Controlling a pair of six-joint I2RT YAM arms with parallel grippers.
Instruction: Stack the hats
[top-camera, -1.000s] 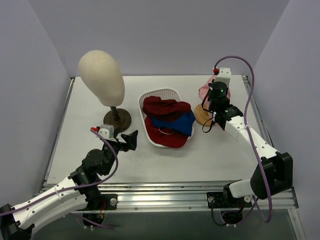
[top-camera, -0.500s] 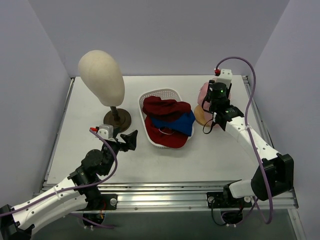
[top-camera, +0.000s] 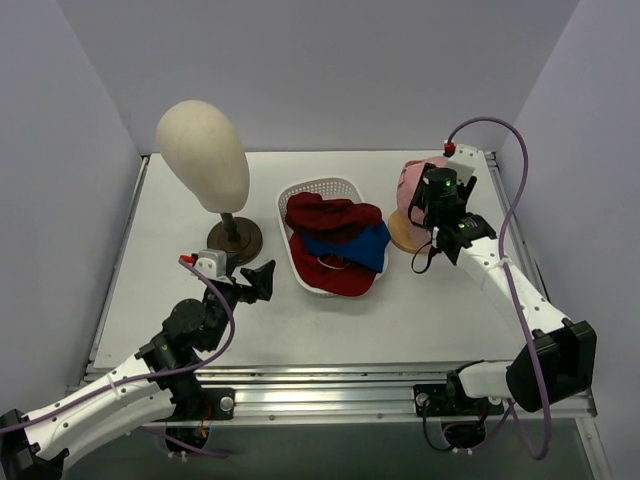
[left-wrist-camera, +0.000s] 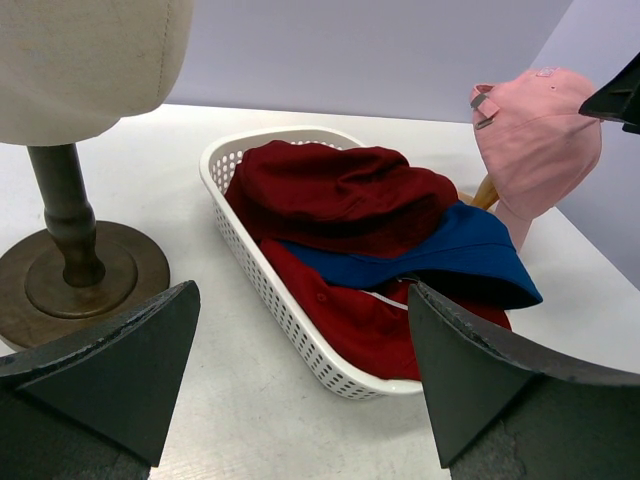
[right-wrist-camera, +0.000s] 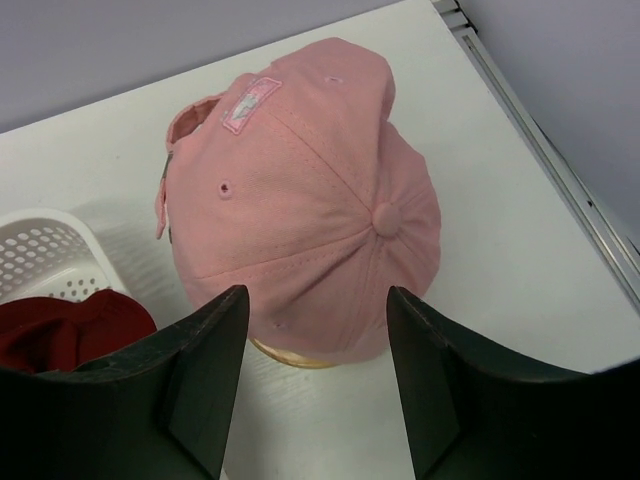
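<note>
A pink peaked cap (top-camera: 411, 180) sits on a wooden stand (top-camera: 402, 236) at the back right. It also shows in the right wrist view (right-wrist-camera: 300, 200) and the left wrist view (left-wrist-camera: 535, 130). My right gripper (top-camera: 431, 206) is open just above and beside the cap, and its jaws (right-wrist-camera: 315, 296) straddle the cap's near side without touching it. A dark red bucket hat (top-camera: 325, 214), a blue bucket hat (top-camera: 352, 246) and a red peaked cap (top-camera: 338, 278) lie piled in a white basket (top-camera: 299, 262). My left gripper (top-camera: 261, 279) is open and empty, left of the basket.
A cream mannequin head (top-camera: 203, 155) stands on a dark round base (top-camera: 235, 239) at the back left, close to my left gripper. The table's metal rail (top-camera: 510, 215) runs along the right edge near the pink cap. Purple walls enclose the table.
My right wrist has moved right and turned, so more of the pink cap shows. The left arm and the hats in the basket have not moved.
</note>
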